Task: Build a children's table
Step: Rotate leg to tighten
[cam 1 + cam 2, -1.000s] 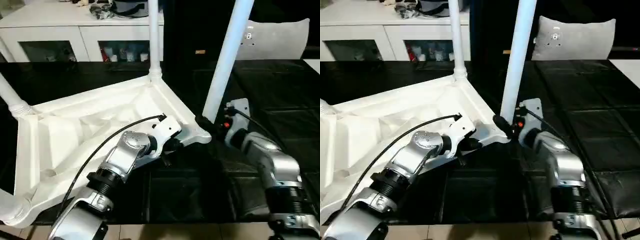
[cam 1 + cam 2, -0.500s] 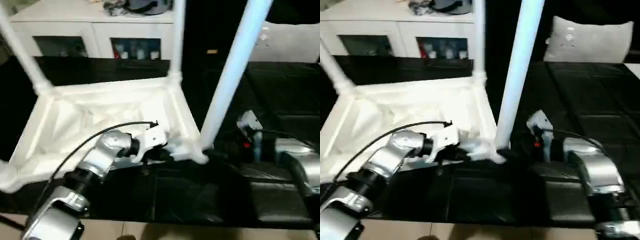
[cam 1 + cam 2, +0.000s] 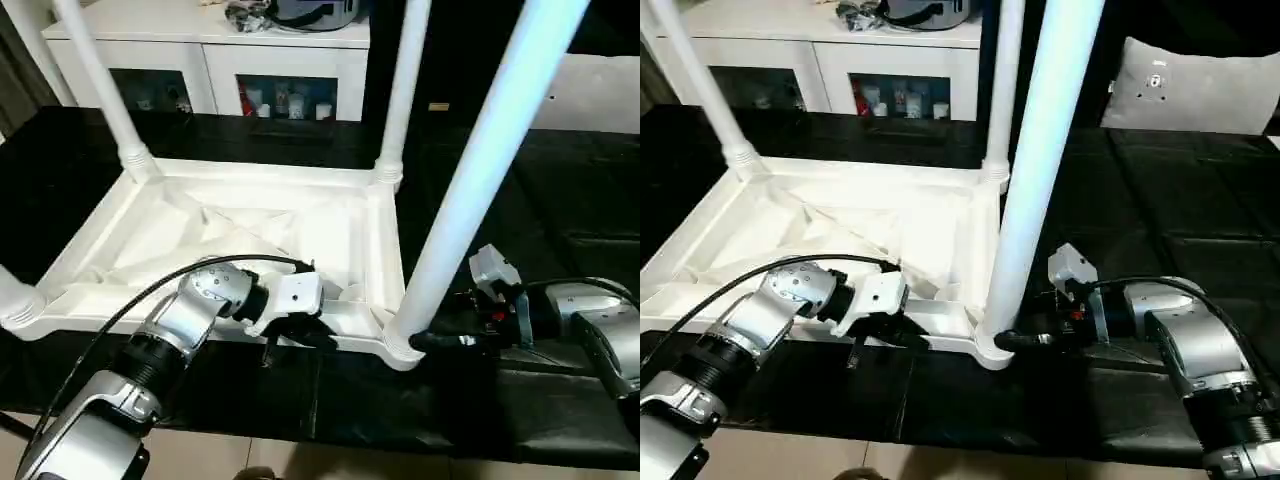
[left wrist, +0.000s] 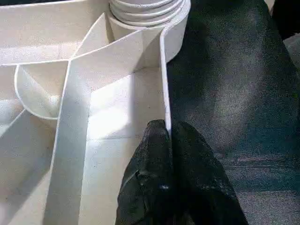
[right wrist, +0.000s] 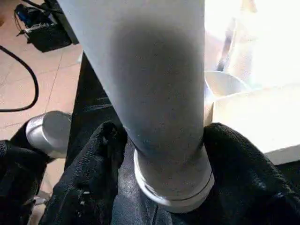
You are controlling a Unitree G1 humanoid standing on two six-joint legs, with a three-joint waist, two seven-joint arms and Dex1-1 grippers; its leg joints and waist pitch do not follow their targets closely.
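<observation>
The children's table lies upside down on the black worktable [image 3: 560, 180], its ribbed white top [image 3: 250, 215] facing up. White legs stand in its corner sockets: near right [image 3: 480, 170], far right [image 3: 400, 90], far left [image 3: 100, 80]. My left gripper [image 3: 300, 335] is shut on the thin front rim [image 4: 163, 84] of the top, close to the near right socket [image 4: 145, 9]; its fingertips [image 4: 157, 133] pinch the wall from both sides. My right gripper [image 3: 420, 342] reaches in from the right and clasps the base of the near right leg [image 5: 154, 84], one black finger [image 5: 101, 154] on each side.
A white cabinet [image 3: 250, 60] with glass-fronted shelves stands behind the worktable. A pale grey cushion [image 3: 1200, 90] sits at the back right. The worktable's front edge runs just below my arms, with tiled floor [image 3: 250, 455] beyond it.
The view has shifted. The table top has turned to lie square with the cabinet. My left gripper kept its hold on the rim; my right gripper stayed at the near right leg's base.
</observation>
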